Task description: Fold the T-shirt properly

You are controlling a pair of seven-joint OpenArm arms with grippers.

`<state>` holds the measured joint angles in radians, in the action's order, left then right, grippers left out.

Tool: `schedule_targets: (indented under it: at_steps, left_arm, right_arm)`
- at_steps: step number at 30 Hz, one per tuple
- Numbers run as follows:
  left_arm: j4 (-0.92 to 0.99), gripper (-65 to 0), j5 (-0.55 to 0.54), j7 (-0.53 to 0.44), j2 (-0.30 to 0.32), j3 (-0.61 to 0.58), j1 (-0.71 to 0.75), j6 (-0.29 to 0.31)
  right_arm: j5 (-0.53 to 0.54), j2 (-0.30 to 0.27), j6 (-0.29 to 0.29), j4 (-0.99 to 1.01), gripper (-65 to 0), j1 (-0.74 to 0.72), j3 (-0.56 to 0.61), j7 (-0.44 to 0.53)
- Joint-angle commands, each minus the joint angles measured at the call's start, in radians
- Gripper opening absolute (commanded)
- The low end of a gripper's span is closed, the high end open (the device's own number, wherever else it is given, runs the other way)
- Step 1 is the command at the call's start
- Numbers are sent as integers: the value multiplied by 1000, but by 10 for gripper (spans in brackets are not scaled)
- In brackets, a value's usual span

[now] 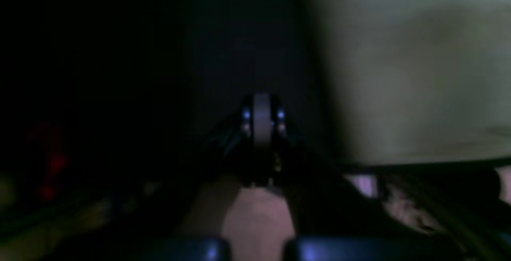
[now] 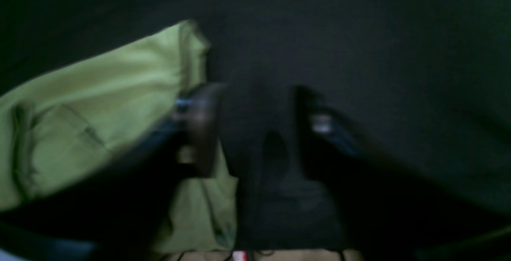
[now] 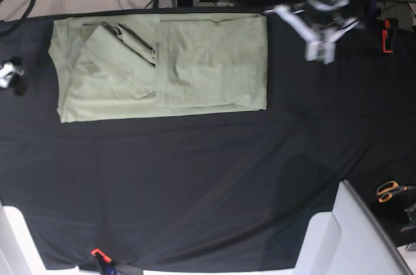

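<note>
1. The T-shirt (image 3: pixel 162 67) lies flat on the black table cloth (image 3: pixel 208 184), up in the far-left part of the base view. It's already a long rectangle, with a sleeve and some layers folded in at the left end, so my guess is the lengthwise folds are done and a crosswise one is next.

2. The right gripper (image 2: pixel 255 129) is just off the shirt's left short edge. In its wrist view the jaws are spread apart with only dark cloth between them and green fabric beside one finger (image 2: pixel 199 129), so it's released and holding nothing. Looks like it's opening up and heading in to grasp that end.

3. The left gripper (image 3: pixel 320 46) is off the shirt's right end, near the far table edge, a little way apart from the fabric. Its jaws are clenched together on nothing, with the pale shirt edge just off to the side in its blurry wrist view.

4. There are orange-handled scissors (image 3: pixel 390 190) at the right edge, well away from everything.
</note>
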<state>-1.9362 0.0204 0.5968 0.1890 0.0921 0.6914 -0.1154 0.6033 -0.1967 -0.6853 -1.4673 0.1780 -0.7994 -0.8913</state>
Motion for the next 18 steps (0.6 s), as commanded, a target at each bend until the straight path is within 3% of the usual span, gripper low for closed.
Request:
schedule_targets:
  at_steps: [1,3,5,7,10,13,18]
  left_arm:
    - [2,-650,5,-51,2,44,41,-5]
    - [40,-650,-33,-162,2,134,100,-4]
    - [88,-650,-115,-265,5,203,144,0]
    - [137,-650,-205,-343,8,248,169,38]
    - [215,-650,-300,-384,7,289,172,128]
    - [274,-650,-336,-413,4,286,170,202]
    - [326,-650,-337,-446,-27,289,139,216]
  right_arm:
    - [28,-22,-13,24,-176,-5,-15,-25]
    - [40,-45,-13,103,-72,-27,-13,-76]
    - [40,-63,-13,192,-17,-50,-13,-98]
    - [40,-82,-13,279,-11,-67,-10,-95]
    - [37,-97,-13,386,-11,-93,-8,-102]
    - [37,-97,-13,414,-11,-96,53,-104]
    - [42,-60,-13,414,-11,-91,174,-104]
